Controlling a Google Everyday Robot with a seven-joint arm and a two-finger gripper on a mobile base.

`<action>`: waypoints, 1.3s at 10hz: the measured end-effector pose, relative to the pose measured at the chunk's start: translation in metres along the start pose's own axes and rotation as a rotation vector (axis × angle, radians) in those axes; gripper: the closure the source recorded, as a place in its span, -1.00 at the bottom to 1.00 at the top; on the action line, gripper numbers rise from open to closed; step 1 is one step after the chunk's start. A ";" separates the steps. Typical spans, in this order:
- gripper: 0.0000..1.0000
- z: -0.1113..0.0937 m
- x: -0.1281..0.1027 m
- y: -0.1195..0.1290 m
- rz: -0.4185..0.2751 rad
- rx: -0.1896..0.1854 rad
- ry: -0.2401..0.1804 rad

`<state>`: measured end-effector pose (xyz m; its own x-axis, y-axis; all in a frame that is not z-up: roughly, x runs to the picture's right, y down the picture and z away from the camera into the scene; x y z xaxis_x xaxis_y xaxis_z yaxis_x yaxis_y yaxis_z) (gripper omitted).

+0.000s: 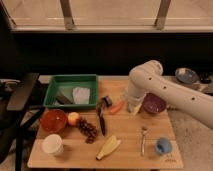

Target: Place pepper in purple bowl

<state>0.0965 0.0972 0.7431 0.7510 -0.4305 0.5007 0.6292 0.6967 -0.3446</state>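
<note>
The slim, tapered orange-red pepper [117,106] lies on the pale wooden board [125,152], just left of the gripper [133,106]; the gripper hangs low between the pepper and the round, shallow purple bowl [154,104], under the smooth white arm [150,80]; whether it is spread or closed is not visible.

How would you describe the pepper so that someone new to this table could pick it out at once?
Start at the wooden table, then find the green tray at its back left. Just right of it, between the black-handled knife and the robot's hand beside the purple bowl, lies the pepper. It alone is slim, tapered and orange-red.
</note>
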 end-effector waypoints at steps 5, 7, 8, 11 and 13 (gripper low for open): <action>-0.30 0.068 -0.035 -0.058 -0.003 0.028 -0.221; -0.30 0.098 -0.018 -0.063 0.052 0.034 -0.301; -0.30 0.103 -0.012 -0.064 0.072 0.032 -0.312; -0.30 0.107 0.016 -0.057 0.142 0.038 -0.309; -0.30 0.102 0.037 -0.043 0.193 0.045 -0.289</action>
<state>0.0768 0.1095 0.8573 0.7636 -0.1124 0.6358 0.4665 0.7769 -0.4229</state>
